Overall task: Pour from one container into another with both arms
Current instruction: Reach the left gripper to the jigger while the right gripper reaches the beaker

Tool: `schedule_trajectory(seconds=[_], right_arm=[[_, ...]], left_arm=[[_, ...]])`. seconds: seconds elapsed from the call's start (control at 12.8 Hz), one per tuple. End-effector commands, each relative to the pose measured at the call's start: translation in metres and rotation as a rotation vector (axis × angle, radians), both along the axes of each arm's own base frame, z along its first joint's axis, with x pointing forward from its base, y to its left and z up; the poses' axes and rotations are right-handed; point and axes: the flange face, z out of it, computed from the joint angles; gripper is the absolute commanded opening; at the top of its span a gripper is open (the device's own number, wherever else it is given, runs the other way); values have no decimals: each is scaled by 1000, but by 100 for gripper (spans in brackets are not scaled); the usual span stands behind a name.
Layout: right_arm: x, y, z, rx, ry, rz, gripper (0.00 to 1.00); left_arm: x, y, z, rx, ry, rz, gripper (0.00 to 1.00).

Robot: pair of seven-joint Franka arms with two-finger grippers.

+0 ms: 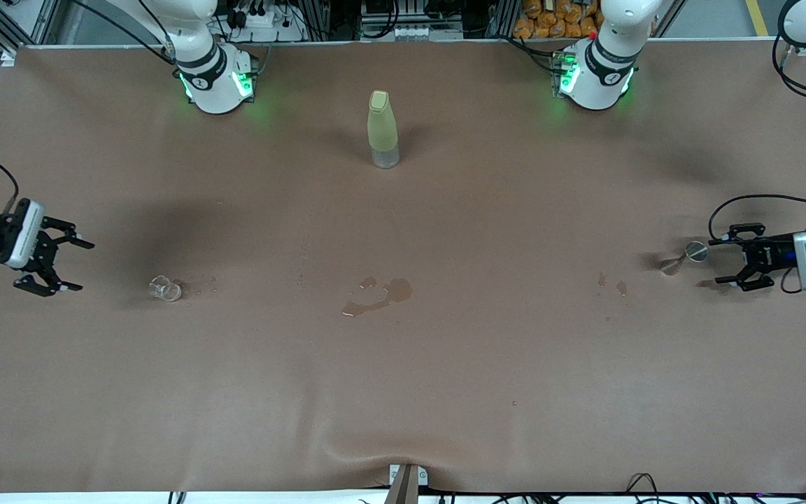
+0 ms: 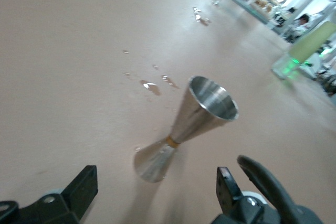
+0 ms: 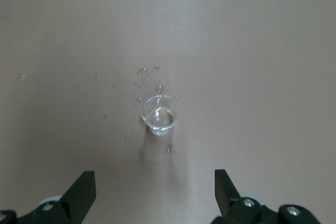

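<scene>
At frame right, the left gripper (image 1: 723,262) gapes beside the steel jigger (image 1: 683,257); at frame left, the right gripper (image 1: 75,265) gapes near the small glass (image 1: 165,288).

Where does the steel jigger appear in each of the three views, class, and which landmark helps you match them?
Front view: the jigger stands at the left arm's end of the table, beside the open left hand.
Left wrist view: mid-picture, upright, between the fingers.
Right wrist view: not in it.
Shared landmark: the green bottle.

Brown table (image 1: 445,392), yellow bottle (image 1: 383,129), clear cup (image 1: 165,288), steel jigger (image 1: 686,256), puddle (image 1: 378,295)
</scene>
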Motion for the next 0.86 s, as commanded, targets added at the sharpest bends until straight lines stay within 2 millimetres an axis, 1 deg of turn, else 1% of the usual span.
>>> schedule_trajectory(seconds=[0.0, 0.16, 0.24, 0.39, 0.63, 0.78], right_arm=[[-1, -10, -30, 106, -60, -13, 100], [-4, -16, -51, 161, -86, -29, 100], [-5, -20, -62, 184, -99, -40, 100], [-11, -24, -87, 263, -123, -55, 100], [-22, -29, -125, 373, -140, -72, 100], [-25, -31, -143, 419, -162, -59, 100]], left_arm=[[-2, -3, -9, -71, -41, -28, 100], [-9, -11, -24, -139, -48, -35, 100], [-8, -13, -27, -161, -64, -24, 100], [-7, -16, -29, -185, -68, -11, 100], [-1, -21, -27, -254, -127, 27, 100], [1, -25, -26, -273, -131, 27, 100]])
